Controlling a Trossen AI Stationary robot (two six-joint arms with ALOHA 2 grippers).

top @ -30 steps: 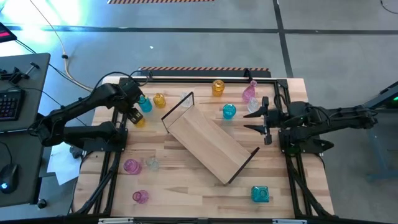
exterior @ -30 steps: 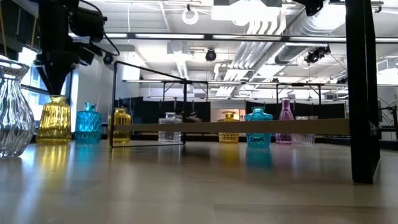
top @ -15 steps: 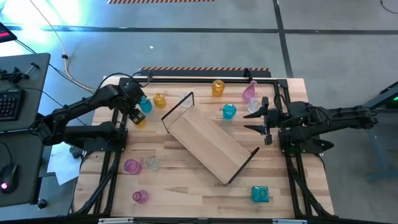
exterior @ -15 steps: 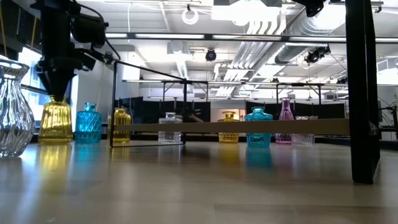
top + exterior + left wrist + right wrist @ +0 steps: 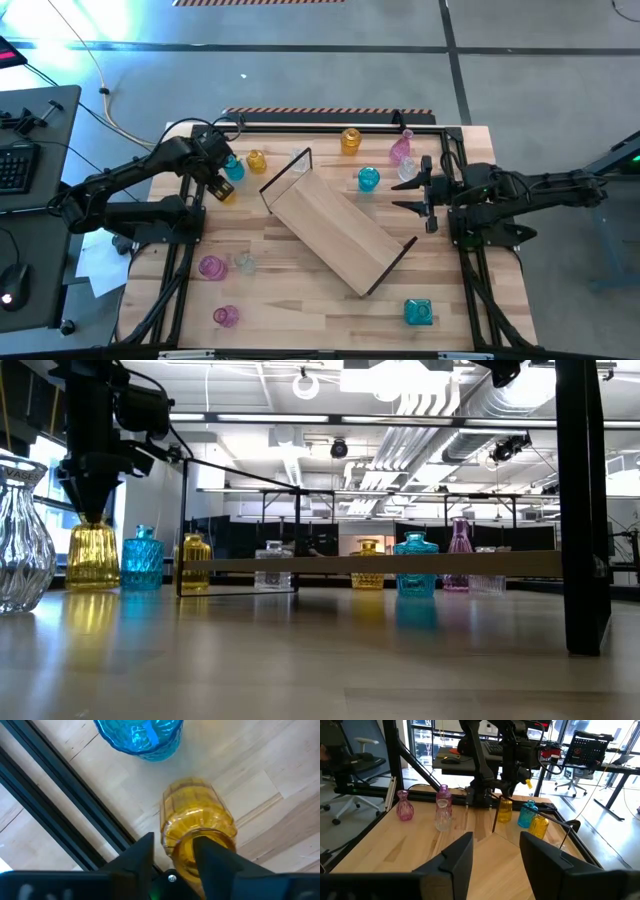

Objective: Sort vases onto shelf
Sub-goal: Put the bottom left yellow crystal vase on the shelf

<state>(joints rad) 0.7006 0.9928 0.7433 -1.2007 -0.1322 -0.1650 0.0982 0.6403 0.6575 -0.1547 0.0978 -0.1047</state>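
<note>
Left wrist view puts the left tool (image 5: pixel 172 851) straight over an amber vase (image 5: pixel 197 827), one finger outside the rim and the other seemingly inside the mouth, the gap narrow but not clearly clamped; whether it grips yet I cannot tell. A teal vase (image 5: pixel 140 735) stands just beside it. In the high view this amber vase (image 5: pixel 223 191) sits at the left side of the surface (image 5: pixel 300 300), near the left end of the shelf (image 5: pixel 335 230), which lies slantwise mid-surface with nothing on it. The step in hand looks like the pickup; next would be a firm pinch on the rim, a straight lift, then a carry to the shelf. The right tool (image 5: pixel 418 190) waits open and empty beyond the shelf's far end.
</note>
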